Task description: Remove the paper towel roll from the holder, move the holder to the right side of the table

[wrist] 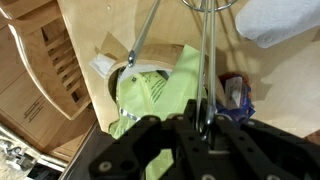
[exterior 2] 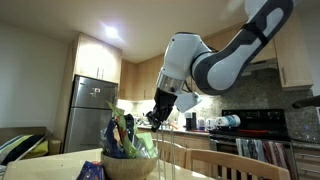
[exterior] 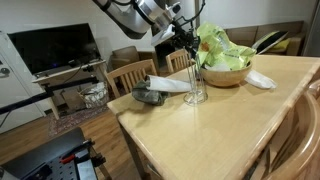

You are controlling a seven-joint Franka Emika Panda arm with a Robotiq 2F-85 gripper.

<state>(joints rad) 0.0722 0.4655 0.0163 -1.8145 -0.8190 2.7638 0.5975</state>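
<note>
Site: a light-wood table (exterior: 200,130) in a domestic room, with a television (exterior: 55,48) at upper left in an exterior view and a refrigerator (exterior 2: 90,110) at left in an exterior view.

Markings: a blue packet (wrist: 236,96) by the green plastic bag (wrist: 160,95) is too blurred to read.

Arm: it arcs from the upper right of the frame down to centre, wrist pointed downward, with the gripper (exterior 2: 158,118) over the holder. In an exterior view the gripper (exterior: 186,42) sits at the top of the holder (exterior: 195,85), which stands upright just beside the bowl (exterior: 225,75).

Jaws: in the wrist view the gripper (wrist: 207,125) appears drawn together on the holder's upright rod (wrist: 207,60).

The paper towel roll (exterior: 170,84) lies on its side on the table, left of the holder's base and off the holder.
</note>
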